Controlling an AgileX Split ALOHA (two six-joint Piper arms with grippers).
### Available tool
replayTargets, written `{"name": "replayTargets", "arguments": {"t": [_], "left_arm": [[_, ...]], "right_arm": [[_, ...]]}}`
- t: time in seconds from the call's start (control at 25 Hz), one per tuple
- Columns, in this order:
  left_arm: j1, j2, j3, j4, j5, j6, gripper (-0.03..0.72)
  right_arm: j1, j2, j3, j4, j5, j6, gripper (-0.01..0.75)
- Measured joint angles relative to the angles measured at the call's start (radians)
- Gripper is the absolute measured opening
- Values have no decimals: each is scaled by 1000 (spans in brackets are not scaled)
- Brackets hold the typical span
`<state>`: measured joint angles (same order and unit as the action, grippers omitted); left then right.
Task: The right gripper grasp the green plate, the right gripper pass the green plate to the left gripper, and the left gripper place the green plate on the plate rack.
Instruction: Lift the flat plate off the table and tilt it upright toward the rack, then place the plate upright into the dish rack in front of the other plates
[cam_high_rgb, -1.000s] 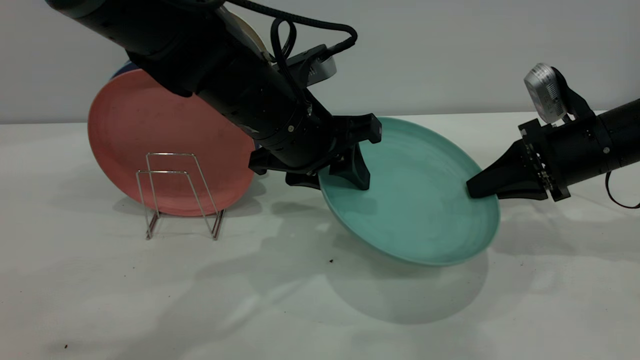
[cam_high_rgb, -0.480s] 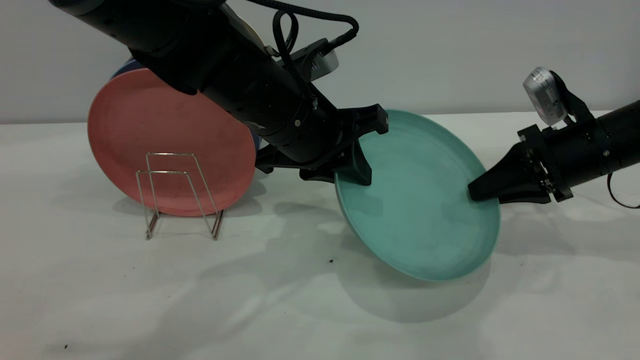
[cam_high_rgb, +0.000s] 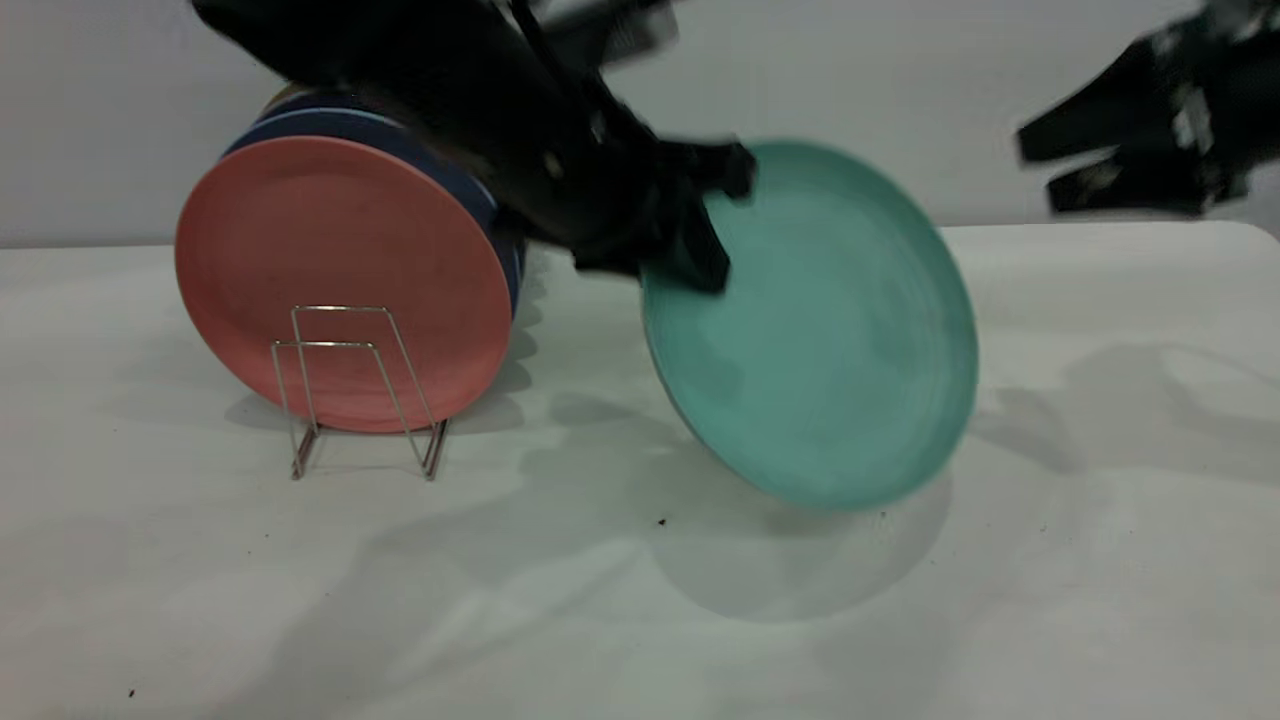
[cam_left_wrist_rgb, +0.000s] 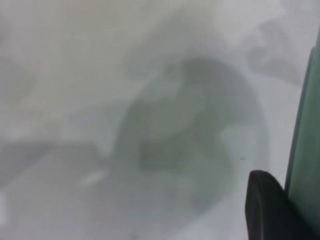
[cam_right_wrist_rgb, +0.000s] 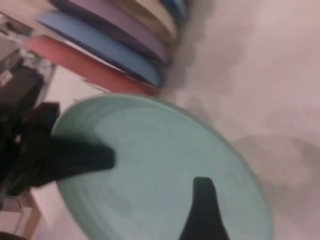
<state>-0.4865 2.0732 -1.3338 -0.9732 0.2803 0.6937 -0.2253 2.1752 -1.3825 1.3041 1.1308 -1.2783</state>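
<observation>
One green plate hangs tilted above the table, its face toward the outside camera and its lower rim clear of the cloth, with only its shadow beneath. My left gripper is clenched on the rim at about ten o'clock, one finger lying across the face. My right gripper is off the plate, up at two o'clock from it against the wall, jaws parted, with clear air between its tips and the rim. At nine o'clock of the plate stands the plate rack, its front wire loops bare. Behind them a salmon-pink plate stands on edge with a dark blue plate behind it. Bare table lies between the green rim and the rack.
</observation>
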Motion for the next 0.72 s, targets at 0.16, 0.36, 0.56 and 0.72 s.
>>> {"name": "replayTargets", "arguments": {"t": [0.16, 0.36, 0.56, 0.72], "left_arm": [[94, -112, 0, 114, 166, 47, 103], [248, -275, 0, 311, 353, 57, 103], [380, -386, 0, 424, 429, 152, 103], [448, -438, 0, 457, 431, 388, 103]], "right_arm": [[-29, -113, 0, -78, 23, 81, 534], [-30, -309, 0, -246, 42, 198, 458], [-7, -496, 8, -369, 61, 316, 451], [15, -634, 104, -424, 69, 367, 449]]}}
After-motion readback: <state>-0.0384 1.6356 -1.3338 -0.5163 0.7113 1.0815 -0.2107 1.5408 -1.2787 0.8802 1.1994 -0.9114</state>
